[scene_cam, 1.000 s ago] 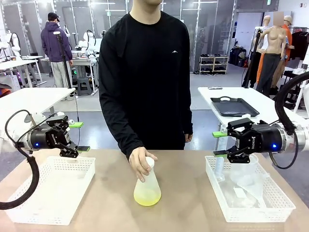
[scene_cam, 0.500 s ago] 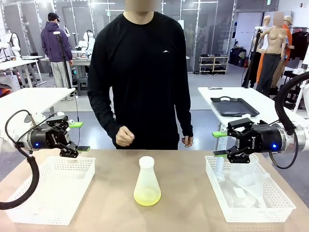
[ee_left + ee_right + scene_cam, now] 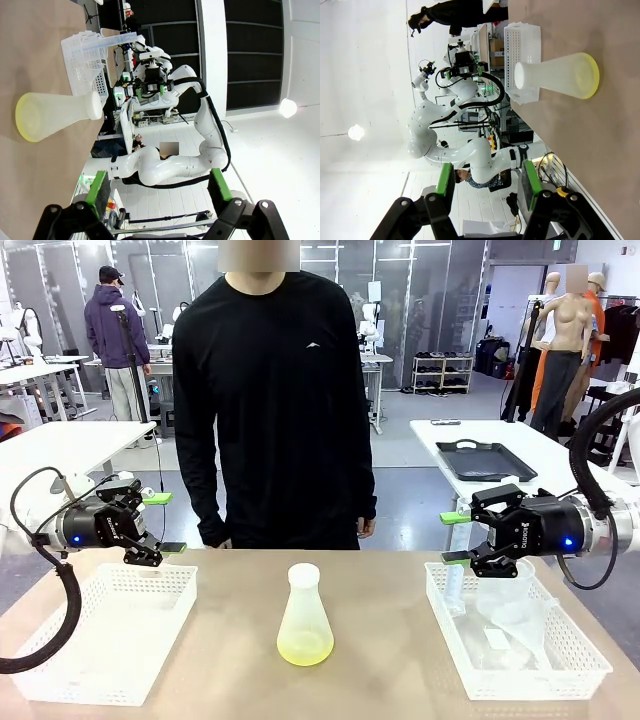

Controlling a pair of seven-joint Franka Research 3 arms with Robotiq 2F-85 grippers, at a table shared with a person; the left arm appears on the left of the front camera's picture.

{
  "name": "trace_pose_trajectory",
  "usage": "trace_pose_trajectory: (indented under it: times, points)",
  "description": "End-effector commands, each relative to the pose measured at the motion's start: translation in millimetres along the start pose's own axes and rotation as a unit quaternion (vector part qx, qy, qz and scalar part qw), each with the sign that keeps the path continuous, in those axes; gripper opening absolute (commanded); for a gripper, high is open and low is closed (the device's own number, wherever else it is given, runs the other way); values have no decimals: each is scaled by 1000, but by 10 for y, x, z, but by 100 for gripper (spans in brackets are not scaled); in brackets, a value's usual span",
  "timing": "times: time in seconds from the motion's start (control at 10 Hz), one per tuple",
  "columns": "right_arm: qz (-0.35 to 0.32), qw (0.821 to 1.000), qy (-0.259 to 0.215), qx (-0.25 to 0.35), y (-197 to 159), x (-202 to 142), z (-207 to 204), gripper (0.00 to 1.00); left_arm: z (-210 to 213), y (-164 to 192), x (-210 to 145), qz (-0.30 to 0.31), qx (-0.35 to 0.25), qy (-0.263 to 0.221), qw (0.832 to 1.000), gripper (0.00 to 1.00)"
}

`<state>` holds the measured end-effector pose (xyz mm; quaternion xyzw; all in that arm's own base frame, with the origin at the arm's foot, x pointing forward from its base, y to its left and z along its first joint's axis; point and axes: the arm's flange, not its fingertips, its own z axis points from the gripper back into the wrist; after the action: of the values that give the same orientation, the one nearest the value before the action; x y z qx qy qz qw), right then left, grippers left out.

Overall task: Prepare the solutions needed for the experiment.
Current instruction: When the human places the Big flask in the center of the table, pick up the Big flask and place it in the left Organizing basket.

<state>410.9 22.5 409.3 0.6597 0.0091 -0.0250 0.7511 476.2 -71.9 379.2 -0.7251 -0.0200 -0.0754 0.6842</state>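
Note:
A translucent white conical flask [image 3: 304,620] with a white cap stands upright at the middle of the table. In its bottom lies a shallow layer of pale yellow-green solution [image 3: 305,649]. My left gripper [image 3: 165,523] hovers open above the far corner of the left basket, nothing between its green pads. My right gripper [image 3: 455,538] stands open over the far-left corner of the right basket, holding nothing. The flask [image 3: 55,115] shows sideways past my left gripper [image 3: 157,186], and the flask [image 3: 560,75] lies far ahead of my right gripper [image 3: 487,184].
An empty white basket [image 3: 60,680] sits at the left. A white basket [image 3: 580,665] at the right holds a clear beaker, a funnel and a tube. A person in a black top stands at the far edge, arms hanging down.
The person's hand let go of the flask's neck, drew back and dropped to the side. The flask stays where it was. Neither arm moved.

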Motion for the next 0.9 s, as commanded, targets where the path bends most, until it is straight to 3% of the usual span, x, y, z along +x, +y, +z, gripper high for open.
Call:
trace_pose_trajectory:
  times: [0.0,0.2,0.5,0.8]
  points:
    - [3,1000,1,3,16,1,-2,68,-8,-22,-4,2,-3,-2,1000,100]
    - [3,1000,1,3,16,1,-2,68,0,0,0,0,0,0,1000,100]
    - [3,1000,1,3,16,1,-2,68,-389,-131,116,-144,81,-11,986,100]
    - [3,1000,1,3,16,1,-2,68,-817,-156,291,-372,202,62,904,100]
